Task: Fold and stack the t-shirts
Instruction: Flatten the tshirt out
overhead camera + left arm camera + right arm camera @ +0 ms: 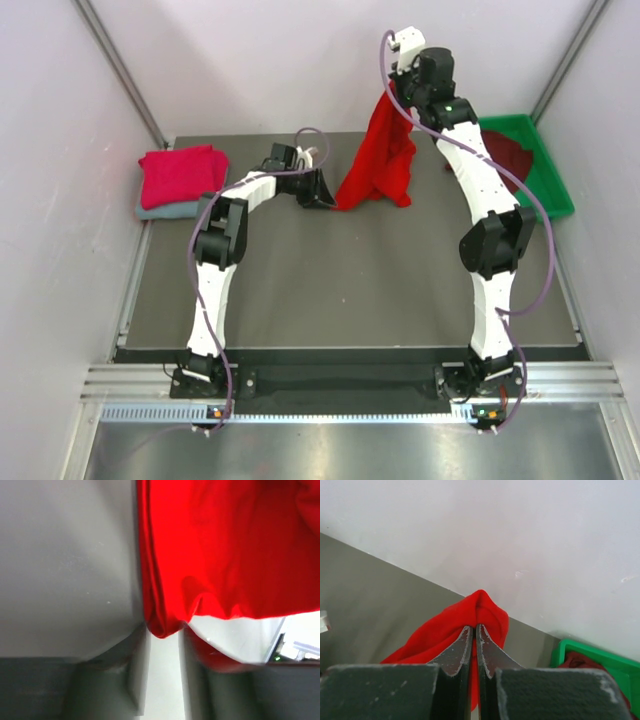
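Above grey table [350, 290], right jaws tight on bright red t-shirt [378, 165], left jaws part-open at its corner

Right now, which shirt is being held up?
The bright red shirt, hanging from the right end effector. The pink lies folded on the grey-blue at far left; the maroon sits in the tray.

The left arm [208, 300] and right arm [470, 170] wear white link shells, black joint housings and looping purple cables [381, 60]. The right end effector [476, 628] has scuffed dark-grey fingers [452, 652].
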`<state>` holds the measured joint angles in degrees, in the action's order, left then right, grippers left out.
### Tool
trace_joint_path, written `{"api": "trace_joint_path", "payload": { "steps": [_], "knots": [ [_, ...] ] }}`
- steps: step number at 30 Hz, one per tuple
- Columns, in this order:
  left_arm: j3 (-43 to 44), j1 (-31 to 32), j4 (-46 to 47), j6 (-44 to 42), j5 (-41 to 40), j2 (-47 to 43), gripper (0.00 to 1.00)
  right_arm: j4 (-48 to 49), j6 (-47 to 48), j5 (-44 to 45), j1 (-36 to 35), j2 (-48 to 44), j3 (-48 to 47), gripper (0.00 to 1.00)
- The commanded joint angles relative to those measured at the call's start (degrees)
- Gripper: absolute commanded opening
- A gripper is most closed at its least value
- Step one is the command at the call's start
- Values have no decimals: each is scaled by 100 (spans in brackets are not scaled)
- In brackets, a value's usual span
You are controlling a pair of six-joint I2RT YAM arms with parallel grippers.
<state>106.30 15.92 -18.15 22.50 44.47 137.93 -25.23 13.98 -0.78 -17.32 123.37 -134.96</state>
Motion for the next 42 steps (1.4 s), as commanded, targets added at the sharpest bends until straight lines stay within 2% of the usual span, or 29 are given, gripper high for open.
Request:
{"api": "trace_joint_path", "payload": {
  "steps": [1, 3, 6, 12, 16, 24, 31, 38, 42],
  "knots": [
    [128, 7, 198, -97, 185, 15, 31, 370, 105, 51, -87, -463, -22, 0],
    [93, -10, 207, -88, 281, -134, 24, 370, 114, 200, -87, -472, -5, 0],
    [31, -45, 233, -79, 326, -327, 0, 370, 105, 209, -87, -472, 22, 0],
    [-21, -221, 84, -298, 343, -801, 0, 388, 149, 305, -96, -489, 22, 0],
    [13, -370, -590, -834, 212, -1337, 0, 414, 280, 596, -96, -840, 355, 0],
    [365, -546, -2288, -2627, -219, -2498, 0, 317, 457, 631, -78, -2474, 1979, 0],
    [93, -617, -2527, -2786, -254, -3737, 0, 116, 281, 360, 106, -3714, 2825, 0],
    [-452, -625, -2878, -3154, -544, -5405, 0, -254, -26, -238, 115, -5495, 3941, 0],
    [-452, -625, -2992, -3217, -729, -6136, 0, -403, -167, -545, 202, -6420, 4573, 0]
  ]
}}
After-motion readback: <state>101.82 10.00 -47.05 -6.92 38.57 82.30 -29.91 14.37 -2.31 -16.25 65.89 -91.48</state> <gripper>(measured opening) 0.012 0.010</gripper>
